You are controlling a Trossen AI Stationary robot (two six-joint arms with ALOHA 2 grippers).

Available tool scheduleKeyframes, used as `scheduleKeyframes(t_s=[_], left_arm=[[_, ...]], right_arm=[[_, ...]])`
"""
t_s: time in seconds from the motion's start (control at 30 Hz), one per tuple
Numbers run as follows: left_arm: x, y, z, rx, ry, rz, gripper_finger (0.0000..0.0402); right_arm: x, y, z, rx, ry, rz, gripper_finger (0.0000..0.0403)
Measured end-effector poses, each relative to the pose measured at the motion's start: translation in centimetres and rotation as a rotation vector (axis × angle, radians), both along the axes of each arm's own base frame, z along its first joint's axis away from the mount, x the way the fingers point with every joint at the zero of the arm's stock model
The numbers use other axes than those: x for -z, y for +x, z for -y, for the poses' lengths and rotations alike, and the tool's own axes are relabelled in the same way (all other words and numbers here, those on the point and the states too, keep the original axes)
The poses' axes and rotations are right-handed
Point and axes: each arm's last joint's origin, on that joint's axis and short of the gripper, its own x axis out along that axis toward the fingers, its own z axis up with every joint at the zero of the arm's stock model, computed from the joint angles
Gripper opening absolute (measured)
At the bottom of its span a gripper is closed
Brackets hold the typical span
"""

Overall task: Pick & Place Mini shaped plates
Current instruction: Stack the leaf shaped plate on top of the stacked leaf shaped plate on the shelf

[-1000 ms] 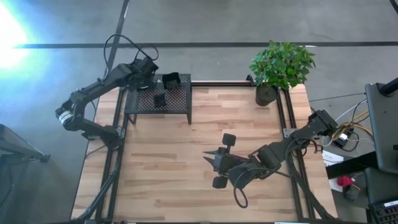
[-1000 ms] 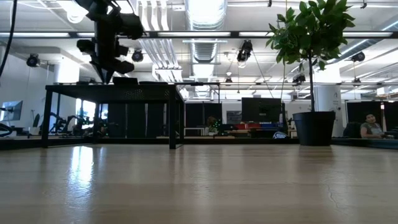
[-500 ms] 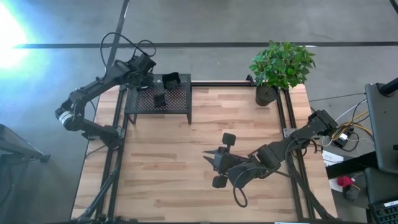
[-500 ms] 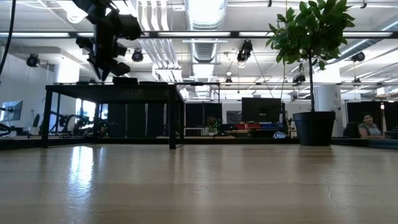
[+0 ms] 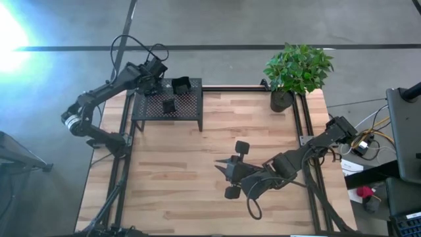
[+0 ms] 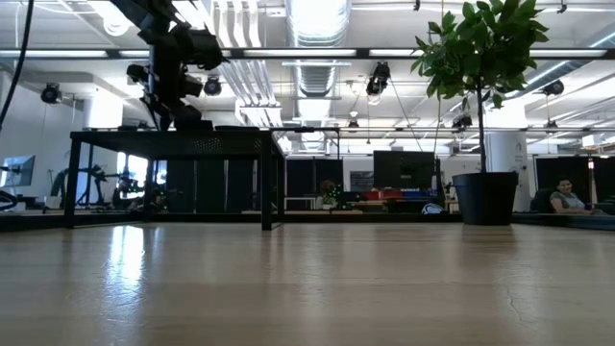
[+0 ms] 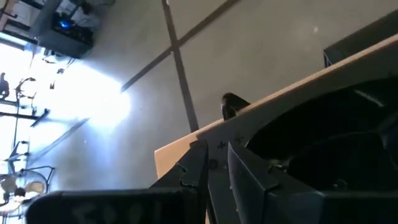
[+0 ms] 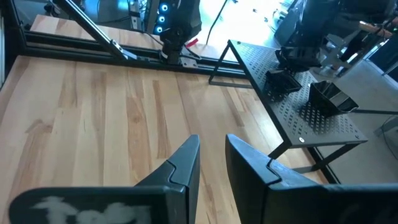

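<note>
three black mini plates sit on the perforated stand (image 5: 168, 105) at the far left corner of the wooden surface (image 5: 197, 164). one plate (image 5: 169, 105) lies near the stand's middle; another plate (image 5: 181, 83) is a squarish dish at the stand's far edge, toward its right corner. in the right wrist view the same two show apart from each other on the perforated top, one (image 8: 278, 83) nearer the stand's centre, the other (image 8: 326, 96) close to its rim.

the left end effector (image 5: 148, 89) hangs over the stand's far left part, just beside the plates but not touching any as far as the high view shows. in its own wrist view the fingers (image 7: 249, 177) stand a narrow gap apart with nothing visible between them (whether they count as released or clenched, i cannot tell). from the low view the left arm (image 6: 173, 67) reaches down toward the stand top.

the right end effector (image 5: 227, 172) is held high over the middle of the surface, well apart from the stand, pointing left. its fingers (image 8: 255, 177) also show a narrow gap with nothing between them, so i cannot tell its state either.

a potted plant (image 5: 296, 72) stands at the far right corner.
</note>
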Motion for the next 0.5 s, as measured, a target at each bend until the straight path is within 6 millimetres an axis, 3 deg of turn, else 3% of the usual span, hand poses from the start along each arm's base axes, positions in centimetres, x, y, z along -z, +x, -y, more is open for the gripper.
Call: scheduleKeyframes(t_s=[0.5], left_arm=[[0.15, 0.12, 0.35, 0.111, -0.122, 0.069, 0.006]], right_arm=[[0.01, -0.01, -0.01, 0.0, 0.0, 0.0, 0.0072]])
